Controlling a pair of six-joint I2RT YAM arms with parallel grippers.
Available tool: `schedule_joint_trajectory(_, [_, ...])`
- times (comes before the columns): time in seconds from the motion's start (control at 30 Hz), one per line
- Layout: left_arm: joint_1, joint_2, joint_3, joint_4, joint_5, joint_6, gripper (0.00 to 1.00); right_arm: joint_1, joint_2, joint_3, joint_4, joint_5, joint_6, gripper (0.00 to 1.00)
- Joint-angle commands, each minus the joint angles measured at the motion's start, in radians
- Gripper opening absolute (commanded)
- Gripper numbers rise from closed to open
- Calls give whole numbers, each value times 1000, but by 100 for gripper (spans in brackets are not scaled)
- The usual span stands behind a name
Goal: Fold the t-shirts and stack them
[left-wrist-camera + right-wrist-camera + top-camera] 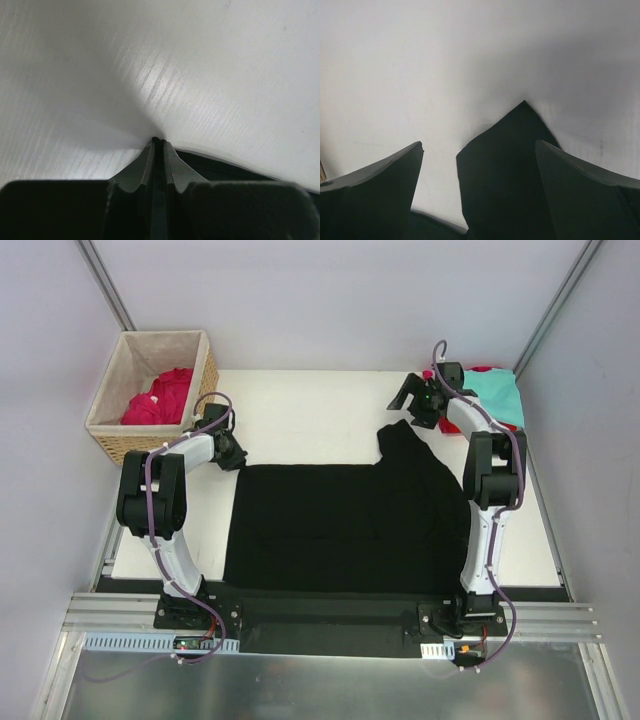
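1. Nearest the arm bases, a large black cloth t-shirt (340, 525) lay spread flat across the front half of the white table (300, 410), one sleeve (405, 435) pointing toward the far side.
2. The left gripper (238, 458) sat low at the shirt's far-left corner, its fingers (145, 162) pressed tight together. Whether any cloth was caught between them could not be told.
3. Farther back on the right, the right gripper (412, 403) hung just beyond the sleeve tip, its jaws spread wide and holding nothing.
4. At the far left stood a woven wicker basket (110, 440) with crimson-pink cloth (160, 395) heaped inside.
5. In the far-right corner lay a teal t-shirt (495, 390), a strip of red cloth (485, 368) showing at its back edge.
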Motion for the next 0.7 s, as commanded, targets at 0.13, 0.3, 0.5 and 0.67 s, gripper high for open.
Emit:
schedule_joint_trajectory(0.13, [7, -37, -14, -36, 26, -11, 0, -79, 36, 75, 41, -51, 25, 99])
schedule_joint_trajectory(0.3, [7, -42, -17, -36, 23, -14, 0, -81, 83, 113, 24, -83, 58, 96])
schedule_joint_trajectory(0.5, [7, -48, -18, -34, 18, -16, 0, -76, 150, 152, 6, -123, 103, 92])
schedule_joint_trajectory(0.67, [7, -53, -18, -37, 12, -13, 0, -75, 178, 156, -5, -136, 128, 85])
